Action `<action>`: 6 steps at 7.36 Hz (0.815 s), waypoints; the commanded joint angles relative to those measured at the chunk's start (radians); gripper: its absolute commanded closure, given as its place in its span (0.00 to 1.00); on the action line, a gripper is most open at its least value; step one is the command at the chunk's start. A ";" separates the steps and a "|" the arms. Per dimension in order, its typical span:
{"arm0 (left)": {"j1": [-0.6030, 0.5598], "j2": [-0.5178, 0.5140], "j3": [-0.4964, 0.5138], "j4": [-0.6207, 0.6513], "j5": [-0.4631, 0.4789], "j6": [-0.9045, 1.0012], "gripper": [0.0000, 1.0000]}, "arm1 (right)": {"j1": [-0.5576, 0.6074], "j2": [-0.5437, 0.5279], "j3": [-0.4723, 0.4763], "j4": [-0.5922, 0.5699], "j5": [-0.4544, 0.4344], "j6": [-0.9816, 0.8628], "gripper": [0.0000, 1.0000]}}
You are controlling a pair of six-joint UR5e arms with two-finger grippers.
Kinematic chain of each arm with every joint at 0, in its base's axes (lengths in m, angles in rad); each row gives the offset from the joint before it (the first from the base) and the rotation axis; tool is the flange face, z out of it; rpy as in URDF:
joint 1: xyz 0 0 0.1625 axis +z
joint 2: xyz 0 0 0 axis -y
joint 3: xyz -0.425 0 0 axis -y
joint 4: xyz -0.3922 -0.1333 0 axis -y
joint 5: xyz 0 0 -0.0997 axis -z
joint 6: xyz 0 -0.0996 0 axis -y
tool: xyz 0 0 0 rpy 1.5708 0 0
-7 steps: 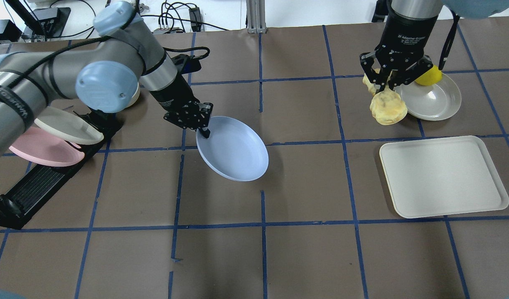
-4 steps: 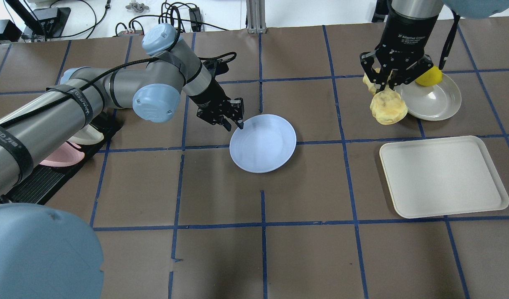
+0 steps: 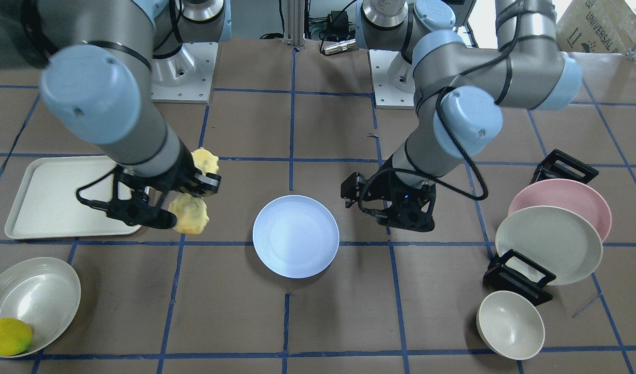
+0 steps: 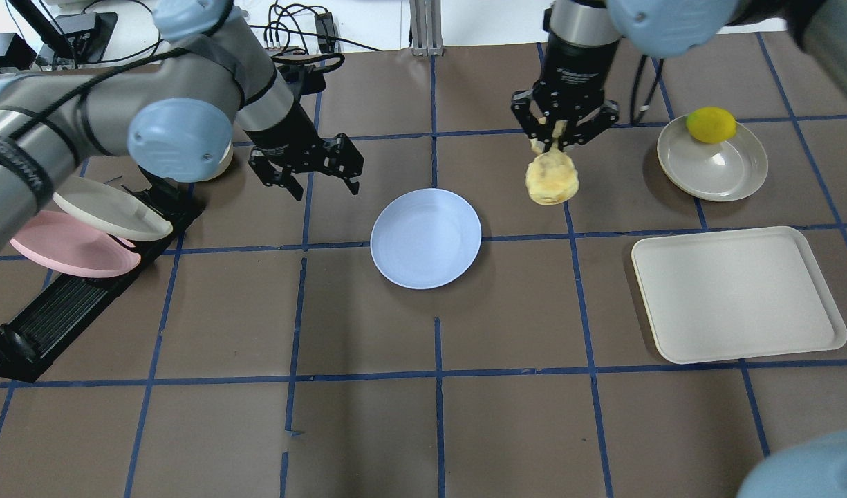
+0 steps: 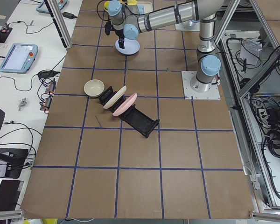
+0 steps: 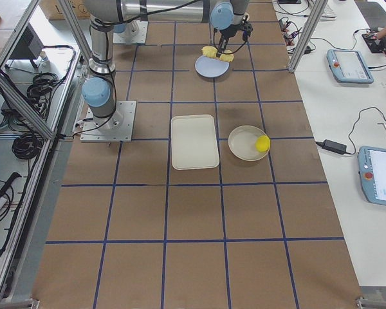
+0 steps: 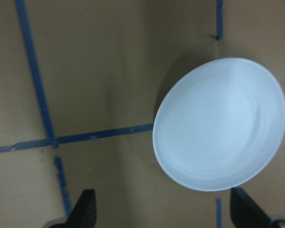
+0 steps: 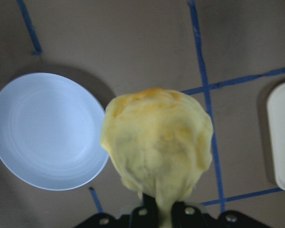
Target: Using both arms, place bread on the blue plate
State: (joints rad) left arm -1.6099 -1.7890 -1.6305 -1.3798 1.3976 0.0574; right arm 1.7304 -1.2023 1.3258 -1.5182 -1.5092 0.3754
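The blue plate (image 4: 426,238) lies flat on the table's middle, empty; it also shows in the front view (image 3: 296,236) and both wrist views (image 7: 218,123) (image 8: 45,130). My left gripper (image 4: 326,188) is open and empty, just left of and behind the plate; its fingertips (image 7: 85,211) are raised clear of the plate. My right gripper (image 4: 560,135) is shut on the bread (image 4: 552,178), a pale-yellow bumpy loaf hanging end-down above the table, just right of the plate (image 8: 156,142) (image 3: 190,214).
An off-white bowl (image 4: 724,169) with a lemon (image 4: 711,124) sits at far right, an off-white tray (image 4: 738,294) in front of it. A black dish rack (image 4: 63,304) at left holds a pink plate (image 4: 70,252) and an off-white plate (image 4: 108,211). A small bowl (image 3: 510,324) stands beside it.
My left gripper let go of the blue plate, which now lies flat, and drew back to the left. My right arm carried the bread left from the bowl towards the plate.
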 commanded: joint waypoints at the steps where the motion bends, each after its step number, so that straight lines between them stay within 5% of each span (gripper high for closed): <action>1: 0.036 0.188 0.027 -0.225 0.146 0.053 0.00 | 0.153 0.158 -0.022 -0.231 0.010 0.229 0.91; 2: 0.024 0.230 0.062 -0.305 0.226 0.062 0.00 | 0.200 0.221 -0.025 -0.346 0.021 0.296 0.87; 4: 0.015 0.267 0.144 -0.396 0.227 0.090 0.00 | 0.215 0.247 -0.019 -0.372 0.020 0.300 0.82; 5: 0.015 0.263 0.171 -0.415 0.227 0.093 0.00 | 0.215 0.266 -0.013 -0.396 0.017 0.286 0.68; 6: 0.012 0.249 0.182 -0.413 0.218 0.094 0.00 | 0.219 0.276 -0.001 -0.460 -0.012 0.281 0.01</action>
State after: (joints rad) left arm -1.5953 -1.5325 -1.4730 -1.7798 1.6210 0.1461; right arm 1.9444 -0.9437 1.3133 -1.9166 -1.4979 0.6632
